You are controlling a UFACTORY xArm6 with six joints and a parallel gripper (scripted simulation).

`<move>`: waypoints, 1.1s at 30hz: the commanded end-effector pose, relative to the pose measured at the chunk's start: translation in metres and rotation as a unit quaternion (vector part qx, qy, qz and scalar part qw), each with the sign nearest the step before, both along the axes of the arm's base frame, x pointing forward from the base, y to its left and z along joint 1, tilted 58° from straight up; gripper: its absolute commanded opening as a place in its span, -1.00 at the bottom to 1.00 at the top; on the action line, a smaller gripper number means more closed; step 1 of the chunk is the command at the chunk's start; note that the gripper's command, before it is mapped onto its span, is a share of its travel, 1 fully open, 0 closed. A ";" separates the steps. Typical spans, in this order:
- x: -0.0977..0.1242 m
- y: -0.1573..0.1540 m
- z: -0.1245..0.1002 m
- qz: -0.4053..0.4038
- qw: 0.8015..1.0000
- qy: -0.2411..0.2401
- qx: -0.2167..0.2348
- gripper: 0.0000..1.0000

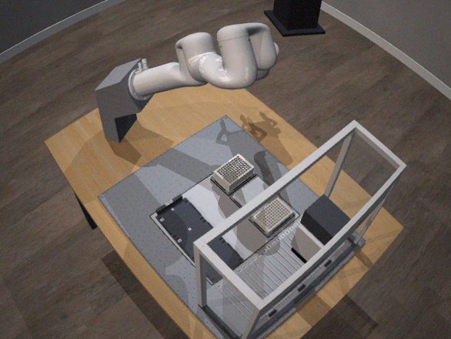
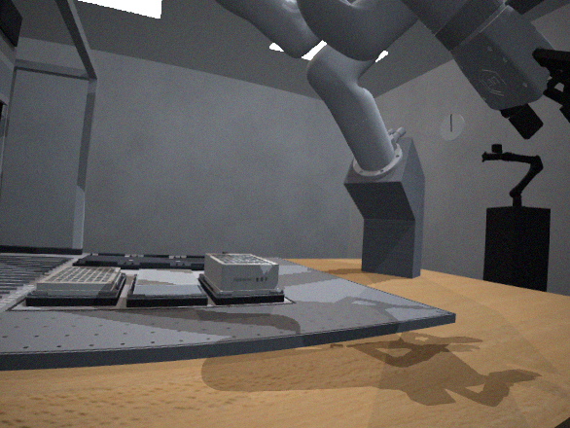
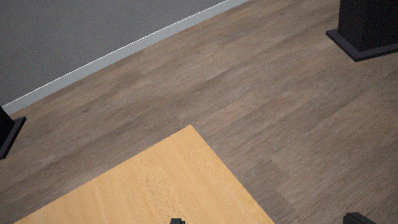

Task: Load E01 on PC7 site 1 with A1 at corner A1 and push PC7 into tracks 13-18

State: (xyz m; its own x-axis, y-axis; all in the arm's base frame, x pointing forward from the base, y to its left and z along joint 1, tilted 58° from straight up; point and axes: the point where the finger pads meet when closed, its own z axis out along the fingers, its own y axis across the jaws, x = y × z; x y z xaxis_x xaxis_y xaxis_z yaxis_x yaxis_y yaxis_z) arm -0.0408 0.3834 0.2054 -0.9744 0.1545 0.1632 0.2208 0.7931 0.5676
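The dark plate carrier PC7 [image 1: 188,227] [image 2: 141,262] lies on the apron in front of the rails [image 1: 269,270] [image 2: 24,269], with its sites bare. The tall deep-well block E07 [image 1: 233,171] [image 2: 240,274], the flat plate E10 [image 1: 250,191] [image 2: 165,283] and the 96-well plate E01 [image 1: 272,215] [image 2: 80,277] sit in their row of nests. My gripper [image 3: 266,220] [image 2: 559,83] is open and empty. It hangs high over the far table corner, well away from the deck. The folded arm hides it in the top view.
The white instrument frame [image 1: 292,169] spans the rails. A dark block [image 1: 325,219] stands on the rails at one end. The grey deck [image 1: 131,192] [image 2: 195,326] lies on the wooden table [image 1: 77,154] [image 3: 165,185]. A black pedestal [image 1: 296,15] [image 2: 516,243] [image 3: 367,25] stands on the floor.
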 end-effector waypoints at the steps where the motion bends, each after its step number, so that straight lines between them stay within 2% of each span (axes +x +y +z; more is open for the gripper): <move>1: 0.016 0.005 0.006 -0.018 1.000 0.003 0.003 1.00; 7: 0.044 0.011 0.015 -0.040 0.999 0.006 0.006 1.00; 9: 0.044 0.011 0.015 -0.040 0.999 0.006 0.006 1.00; 11: 0.054 0.012 0.018 -0.072 0.997 0.010 0.012 1.00; 24: 0.112 0.016 0.036 -0.114 0.993 0.014 0.019 1.00; 26: 0.112 0.016 0.036 -0.114 0.993 0.014 0.019 1.00; 28: 0.121 0.015 0.039 -0.146 0.989 0.018 0.026 1.00; 33: 0.145 0.014 0.046 -0.150 0.988 0.018 0.027 1.00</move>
